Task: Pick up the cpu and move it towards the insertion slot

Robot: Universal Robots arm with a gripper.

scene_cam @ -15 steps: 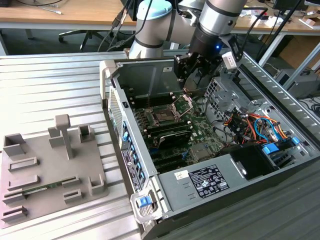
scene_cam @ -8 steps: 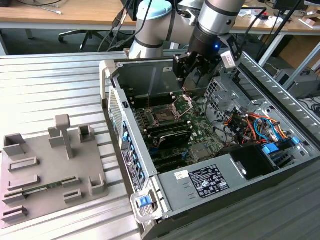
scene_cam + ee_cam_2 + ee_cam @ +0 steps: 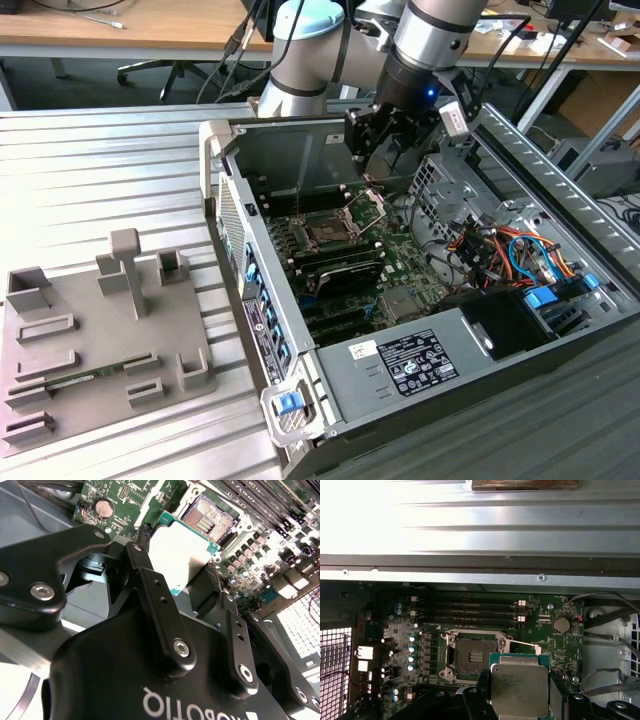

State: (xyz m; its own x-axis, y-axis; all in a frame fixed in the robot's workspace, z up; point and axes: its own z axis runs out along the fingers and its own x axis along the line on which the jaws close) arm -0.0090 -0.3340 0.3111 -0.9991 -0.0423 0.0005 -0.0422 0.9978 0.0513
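Observation:
The cpu (image 3: 519, 682), a flat square chip with a silvery top and green rim, hangs above the motherboard with my gripper (image 3: 519, 692) shut on its two opposite edges. In the second wrist view the cpu (image 3: 177, 555) sits between the black fingers (image 3: 142, 555) of the gripper (image 3: 176, 562). The insertion slot (image 3: 475, 655) is a dark square socket with its silver frame swung open; it lies beside and below the chip, partly overlapped by it. In the exterior view the gripper (image 3: 372, 165) hovers inside the open computer case, just behind the insertion slot (image 3: 326, 232).
Long black memory slots (image 3: 470, 611) run beside the socket, and a coin battery (image 3: 562, 625) sits nearby. Orange and blue cables (image 3: 515, 250) and a drive cage crowd the exterior view's right. A grey fixture tray (image 3: 60, 400) holding a green memory stick (image 3: 90, 373) lies outside the case.

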